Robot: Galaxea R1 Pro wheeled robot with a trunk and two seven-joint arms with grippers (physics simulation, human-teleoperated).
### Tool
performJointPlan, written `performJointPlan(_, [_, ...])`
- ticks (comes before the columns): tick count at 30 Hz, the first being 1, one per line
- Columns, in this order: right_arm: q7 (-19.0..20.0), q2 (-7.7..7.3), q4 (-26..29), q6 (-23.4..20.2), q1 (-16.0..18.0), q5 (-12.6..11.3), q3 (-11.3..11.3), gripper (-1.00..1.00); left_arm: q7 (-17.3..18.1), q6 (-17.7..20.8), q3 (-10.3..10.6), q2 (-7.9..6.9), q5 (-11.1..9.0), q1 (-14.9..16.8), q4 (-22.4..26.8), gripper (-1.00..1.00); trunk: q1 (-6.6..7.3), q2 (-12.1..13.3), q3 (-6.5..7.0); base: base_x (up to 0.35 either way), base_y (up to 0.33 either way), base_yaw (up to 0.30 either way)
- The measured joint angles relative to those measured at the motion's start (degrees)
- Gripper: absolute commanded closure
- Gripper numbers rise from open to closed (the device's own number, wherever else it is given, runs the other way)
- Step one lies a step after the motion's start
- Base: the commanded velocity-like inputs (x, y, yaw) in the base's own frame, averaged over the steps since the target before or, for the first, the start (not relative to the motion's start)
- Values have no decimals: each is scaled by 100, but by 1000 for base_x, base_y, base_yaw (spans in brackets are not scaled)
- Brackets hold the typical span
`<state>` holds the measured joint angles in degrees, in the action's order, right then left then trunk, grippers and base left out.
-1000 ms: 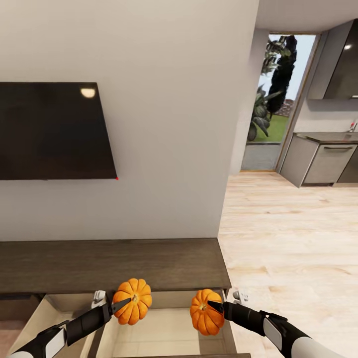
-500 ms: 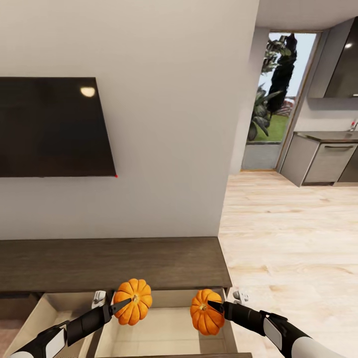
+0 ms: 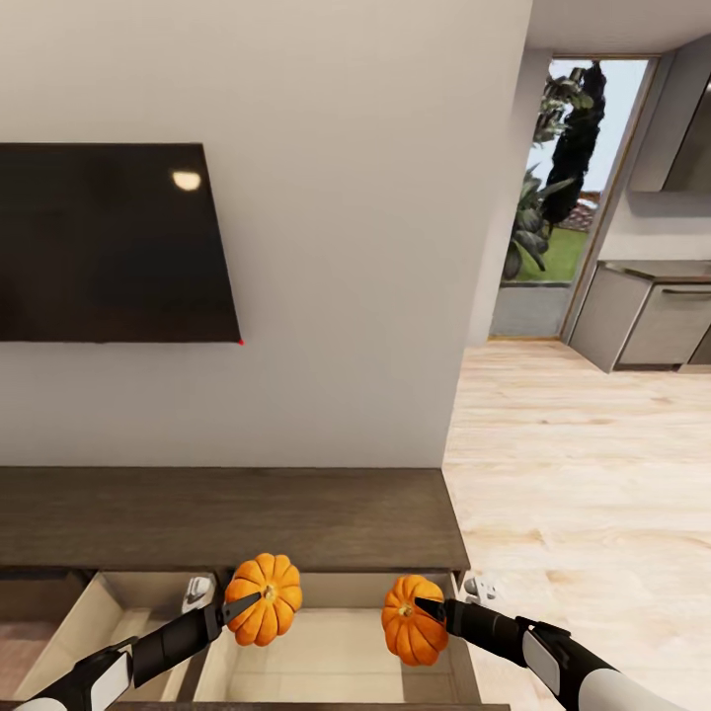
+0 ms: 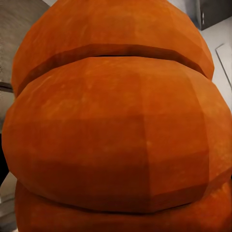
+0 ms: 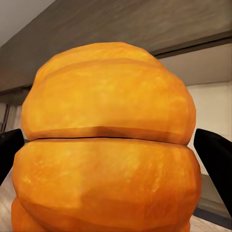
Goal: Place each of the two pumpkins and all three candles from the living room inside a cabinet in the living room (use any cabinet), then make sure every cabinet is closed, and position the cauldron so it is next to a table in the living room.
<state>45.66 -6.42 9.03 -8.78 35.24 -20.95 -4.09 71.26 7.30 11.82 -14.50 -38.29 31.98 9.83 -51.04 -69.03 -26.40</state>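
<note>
1. Light tan drawer interiors (image 3: 336, 652) lay pulled out along the front edge of the long dark-brown cabinet (image 3: 227, 513), nearest the camera in the head view.
2. Over the open drawer toward the cabinet's right end, the left gripper (image 3: 259, 595) pinched the left pumpkin (image 3: 263, 598) at its stem, the orange ribbed body hanging clear of the drawer floor.
3. Close up in the left wrist view, that pumpkin (image 4: 116, 125) pressed right against the lens, with no finger to be made out.
4. Near the right back corner of the same drawer, the right gripper (image 3: 415, 606) was clamped on the right pumpkin (image 3: 413, 620), which was held above the drawer's right wall.
5. Seen from the right wrist, dark fingers (image 5: 215, 159) flanked this pumpkin (image 5: 108, 145) on both sides, with the cabinet top behind it.
6. Two small white parts of the arms showed, one beside each gripper.
7. Beyond the cabinet top rose a pale wall (image 3: 346, 247) carrying a black television (image 3: 109, 242).
8. Farther right, light wood flooring (image 3: 573, 464) ran to grey kitchen units (image 3: 652, 321) and a glazed doorway (image 3: 563, 197) with greenery outside.
</note>
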Motion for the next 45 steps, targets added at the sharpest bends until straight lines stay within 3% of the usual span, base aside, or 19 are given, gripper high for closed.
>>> performJointPlan(16, [24, 0, -7, 5, 0, -7, 0, 100, -50, 16, 11, 45, 9, -4, 9, 100, -351, -642, -287, 0, 0, 0])
performJointPlan(19, [14, 18, -1, -17, 0, -25, 1, 100, -52, 12, 19, 110, 8, -1, 16, 100, -417, -762, -341, 0, 0, 0])
performJointPlan(22, [-60, 191, -3, -43, 14, -28, -11, 100, -56, 19, -1, 151, 3, 28, 155, 100, -483, -882, -395, 0, 0, 0])
performJointPlan(27, [-660, 368, -6, -83, 118, -38, 19, 100, -73, 26, -1, 149, 9, 42, 375, 100, -593, -1083, -485, 0, 0, 0])
performJointPlan(31, [-750, 390, 2, -86, 170, -56, 29, 100, -416, 32, -12, 172, 8, 90, 480, 100, -681, -1243, -556, 0, 0, 0])
performJointPlan(38, [-745, 362, 2, -88, 184, -70, 26, 100, -977, 34, 14, 348, 25, 105, 623, 100, -835, -1524, -682, 0, 0, 0])
performJointPlan(45, [-718, 357, -2, -80, 185, -74, 71, 100, -1079, 34, 14, 343, 20, 106, 576, 100, -988, -1805, -808, 0, 0, 0])
